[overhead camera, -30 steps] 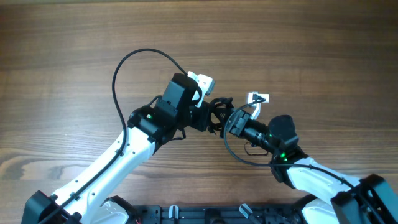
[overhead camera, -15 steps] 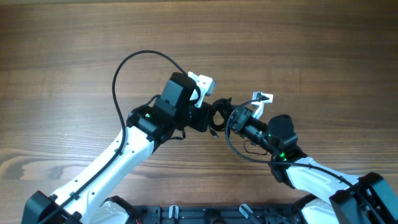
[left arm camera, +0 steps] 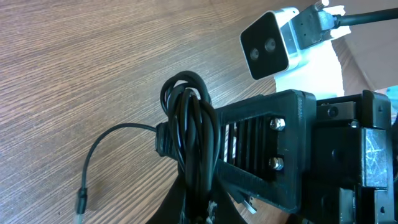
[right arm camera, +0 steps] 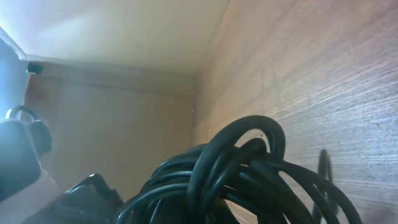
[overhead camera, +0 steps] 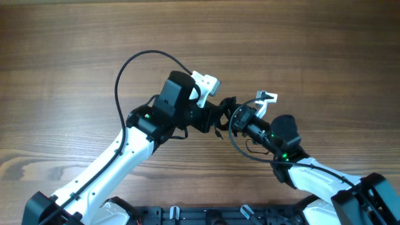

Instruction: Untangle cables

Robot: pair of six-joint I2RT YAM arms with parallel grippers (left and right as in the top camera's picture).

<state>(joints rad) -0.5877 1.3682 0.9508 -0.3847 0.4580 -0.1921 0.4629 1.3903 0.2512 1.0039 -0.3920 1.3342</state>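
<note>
**Left pincer** [overhead camera: 211, 117]: closed tight on the cables [overhead camera: 222, 107]. In your left wrist view the cords run straight into its tips at the bottom edge.

**Right pincer** [overhead camera: 231, 117]: also closed, gripping the same bunch from the opposite side. Its ribbed black finger [left arm camera: 252, 149], fixed with two screws, meets the bunch side-on. The two pincers sit nose to nose, with only the bunch between them.

**The cables**: several thin black cords wound into one oval bunch, pinched between both pincers just ahead of the left pincer's tips. One loose cord leaves the bunch on the side away from the right pincer. It arcs over the wood and ends in a small plug [left arm camera: 80, 202] hanging above the table [left arm camera: 74, 68]. In your right wrist view the loops crowd the lower frame directly in front of that pincer. The bunch itself is held clear of the wood.

**Behind the tips:**
- A white left wrist camera [overhead camera: 205, 82] rides on the left pincer.
- A white right wrist camera [overhead camera: 265, 97] rides on the right pincer, with its twin lenses facing the left pincer.

**Farther out:** a thick arm cable [overhead camera: 150, 52] loops wide behind the left pincer, well apart from the bunch.
</note>
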